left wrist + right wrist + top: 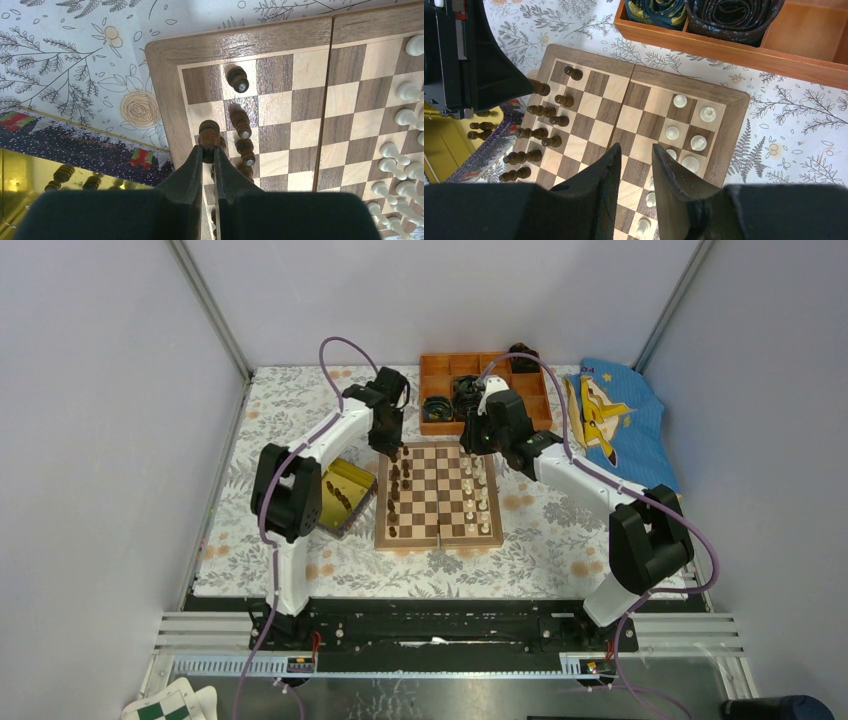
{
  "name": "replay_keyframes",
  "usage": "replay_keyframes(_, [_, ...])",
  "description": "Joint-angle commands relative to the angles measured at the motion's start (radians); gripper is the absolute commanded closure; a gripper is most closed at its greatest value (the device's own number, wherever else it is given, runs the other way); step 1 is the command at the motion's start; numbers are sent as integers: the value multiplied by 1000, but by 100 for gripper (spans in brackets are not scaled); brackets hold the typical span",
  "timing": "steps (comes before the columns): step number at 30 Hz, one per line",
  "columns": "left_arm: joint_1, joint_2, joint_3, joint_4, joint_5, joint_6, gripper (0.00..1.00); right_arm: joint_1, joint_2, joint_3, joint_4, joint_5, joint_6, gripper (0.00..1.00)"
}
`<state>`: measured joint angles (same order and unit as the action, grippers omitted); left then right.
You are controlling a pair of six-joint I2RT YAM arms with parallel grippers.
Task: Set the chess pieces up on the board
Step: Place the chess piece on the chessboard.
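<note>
Soft, even light fills all three views; shadows are faint. The gold tray point(15, 185) glares at the lower left of the left wrist view, and the board point(250, 42) carries a mild sheen. Both wrist views' fingers point(182, 195) point(594, 200) look dark and slightly soft along the bottom edge.

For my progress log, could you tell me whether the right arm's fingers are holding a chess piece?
No, the right gripper stands open above the board, nothing between its fingers.

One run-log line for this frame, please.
left gripper: shut on dark chess piece over board | right gripper: open, empty, above board
</note>
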<state>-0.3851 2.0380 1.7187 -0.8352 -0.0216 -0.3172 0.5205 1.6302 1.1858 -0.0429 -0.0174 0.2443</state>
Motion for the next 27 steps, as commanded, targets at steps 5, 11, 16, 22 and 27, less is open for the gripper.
replay_keyframes(5, [-18,19,30,-24,14,30,100,-10,-9,9,32,8,3,64])
replay_keyframes(11, [-29,32,34,-24,7,32,100,-11,-13,8,33,5,4,64])
replay_keyframes(16, [-29,41,41,-24,-10,30,100,-12,-15,6,33,3,4,64])
replay_keyframes(22, [-29,46,42,-24,-31,29,100,-12,-13,5,33,-1,4,64])
replay_keyframes(27, [-29,46,42,-24,-54,29,100,-12,-9,6,33,-3,4,64])
